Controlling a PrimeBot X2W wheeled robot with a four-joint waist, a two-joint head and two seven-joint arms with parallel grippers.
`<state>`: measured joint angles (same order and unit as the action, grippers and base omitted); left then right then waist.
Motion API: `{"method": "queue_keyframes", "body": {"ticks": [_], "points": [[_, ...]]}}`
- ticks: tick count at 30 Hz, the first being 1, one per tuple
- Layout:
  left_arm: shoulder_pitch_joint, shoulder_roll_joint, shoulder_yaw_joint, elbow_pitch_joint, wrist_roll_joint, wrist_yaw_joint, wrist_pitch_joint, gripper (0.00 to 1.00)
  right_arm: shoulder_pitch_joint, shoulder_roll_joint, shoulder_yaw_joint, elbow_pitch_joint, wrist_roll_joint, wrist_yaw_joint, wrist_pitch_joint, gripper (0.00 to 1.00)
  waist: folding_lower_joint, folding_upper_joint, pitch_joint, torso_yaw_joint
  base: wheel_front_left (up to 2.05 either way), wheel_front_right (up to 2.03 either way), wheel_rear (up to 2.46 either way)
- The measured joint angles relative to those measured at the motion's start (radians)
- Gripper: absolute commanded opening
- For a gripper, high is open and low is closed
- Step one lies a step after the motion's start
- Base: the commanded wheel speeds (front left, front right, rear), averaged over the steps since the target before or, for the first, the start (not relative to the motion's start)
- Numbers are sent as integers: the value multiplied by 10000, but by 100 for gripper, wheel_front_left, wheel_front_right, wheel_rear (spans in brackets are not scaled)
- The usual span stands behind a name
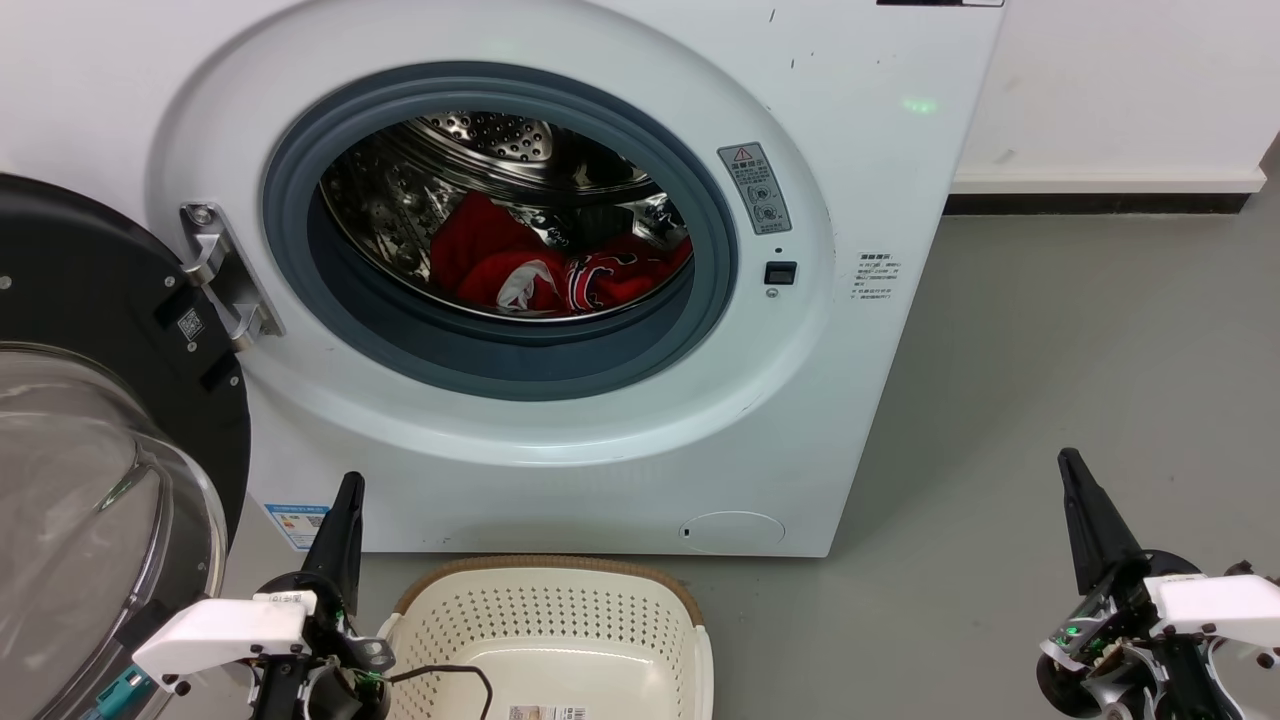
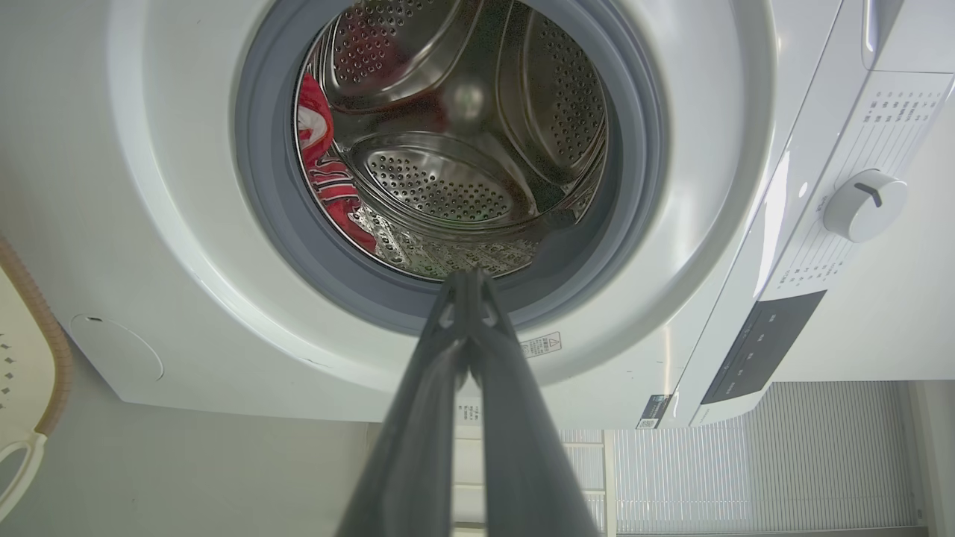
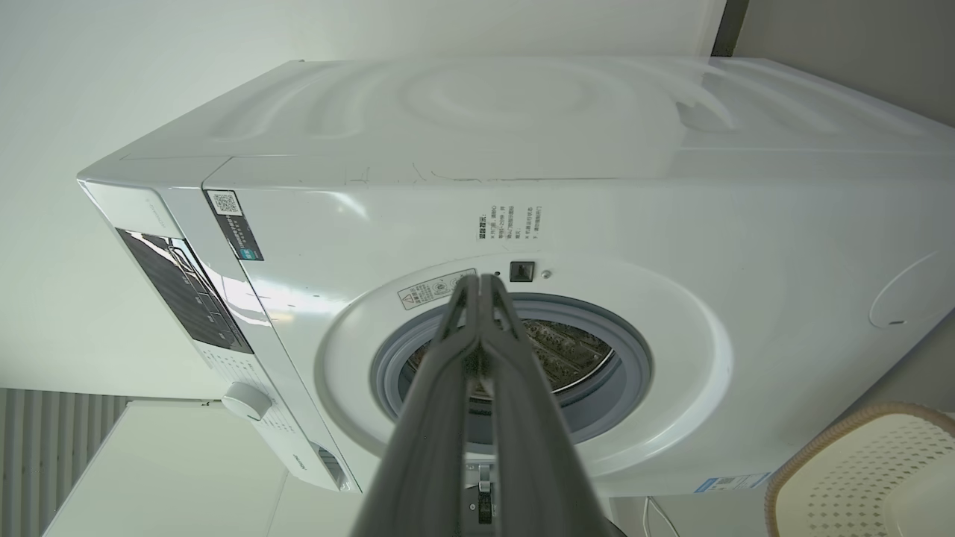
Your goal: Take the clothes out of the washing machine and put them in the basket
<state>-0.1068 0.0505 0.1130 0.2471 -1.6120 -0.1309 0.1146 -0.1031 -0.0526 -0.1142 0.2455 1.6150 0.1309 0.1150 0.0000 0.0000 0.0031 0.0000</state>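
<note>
Left hand [image 1: 348, 492] and right hand [image 1: 1069, 466] sit low, both pinched closed.

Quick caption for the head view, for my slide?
Clothes in the open washing machine, basket in front; left gripper and right gripper shut.

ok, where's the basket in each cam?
Head view: basket at bottom centre, in front of the washing machine.
Left wrist view: basket low on the left edge.
Right wrist view: basket in the bottom right corner.
Shared landmark: round flap on the machine's front, nearest the basket.
</note>
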Motion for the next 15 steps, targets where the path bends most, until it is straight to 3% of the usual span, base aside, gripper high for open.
{"method": "queue_keyframes", "body": {"ticks": [15], "points": [[0,0,0,0,0,0,0,0,0,0,0,0,0,0,0,0,0,0,0,0,0,0,0]]}}
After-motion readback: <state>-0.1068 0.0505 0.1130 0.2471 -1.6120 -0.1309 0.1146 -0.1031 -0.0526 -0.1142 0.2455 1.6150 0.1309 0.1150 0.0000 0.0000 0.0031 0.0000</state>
